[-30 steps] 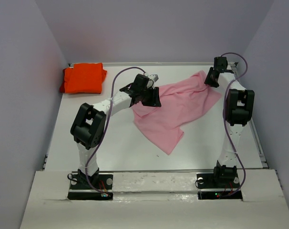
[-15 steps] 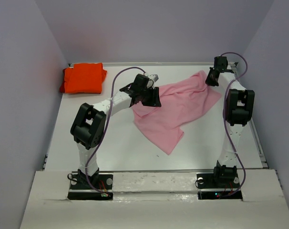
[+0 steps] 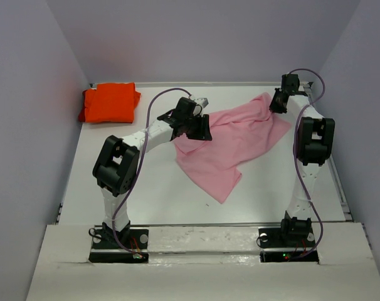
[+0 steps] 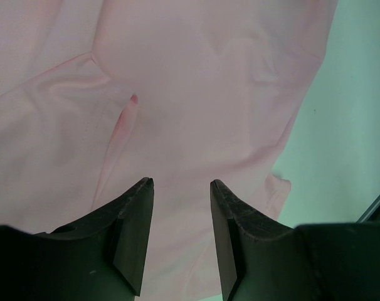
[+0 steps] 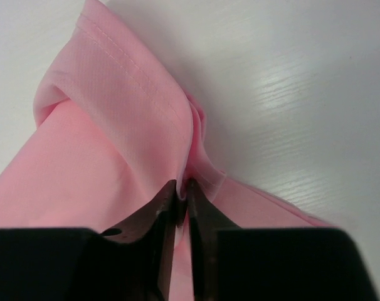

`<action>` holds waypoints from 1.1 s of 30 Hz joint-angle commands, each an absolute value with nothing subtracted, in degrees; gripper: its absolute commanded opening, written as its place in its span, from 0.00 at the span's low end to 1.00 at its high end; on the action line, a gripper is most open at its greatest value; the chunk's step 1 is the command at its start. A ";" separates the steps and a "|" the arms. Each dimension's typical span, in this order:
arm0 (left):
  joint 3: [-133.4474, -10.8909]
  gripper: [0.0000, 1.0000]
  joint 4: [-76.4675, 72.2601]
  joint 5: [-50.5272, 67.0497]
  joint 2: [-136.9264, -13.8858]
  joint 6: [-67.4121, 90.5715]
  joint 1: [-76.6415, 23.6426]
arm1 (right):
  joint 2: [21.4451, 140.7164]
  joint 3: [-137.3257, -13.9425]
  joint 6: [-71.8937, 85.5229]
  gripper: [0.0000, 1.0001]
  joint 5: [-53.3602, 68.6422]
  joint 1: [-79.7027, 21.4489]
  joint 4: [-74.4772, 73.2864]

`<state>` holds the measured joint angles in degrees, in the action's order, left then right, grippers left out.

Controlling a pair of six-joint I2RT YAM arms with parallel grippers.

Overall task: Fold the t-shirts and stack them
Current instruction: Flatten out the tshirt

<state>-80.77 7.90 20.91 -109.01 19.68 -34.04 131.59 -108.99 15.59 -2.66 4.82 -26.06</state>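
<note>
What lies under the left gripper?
The pink t-shirt, spread beneath the open left gripper. The table under that cloth is hidden; bare table shows only beside it.

Overhead camera looks down from behind; wrist cameras (close) share its pink t-shirt (image 3: 231,147).

Plain light pink on the spread t-shirt (image 3: 231,147), a shade deeper along its stitched hem; plain bright orange on the folded t-shirt (image 3: 110,102). White on the table (image 3: 158,188) and the links of the left arm (image 3: 153,133) and right arm (image 3: 301,188), black at the joints and fingers (image 4: 130,238), purple along the cables (image 3: 147,116). Pale lavender-grey across the walls (image 3: 46,125).
</note>
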 commanded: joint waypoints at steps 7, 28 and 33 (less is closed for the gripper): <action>-82.88 0.51 6.94 21.36 -107.49 18.98 -34.45 | 128.41 -111.44 15.38 0.31 -0.62 5.19 -23.64; -83.14 0.51 7.21 21.53 -107.40 18.90 -34.45 | 127.35 -112.76 16.26 0.32 3.51 5.19 -24.26; -83.23 0.51 7.29 21.36 -107.23 18.81 -34.54 | 127.18 -112.67 16.08 0.33 3.78 4.57 -24.52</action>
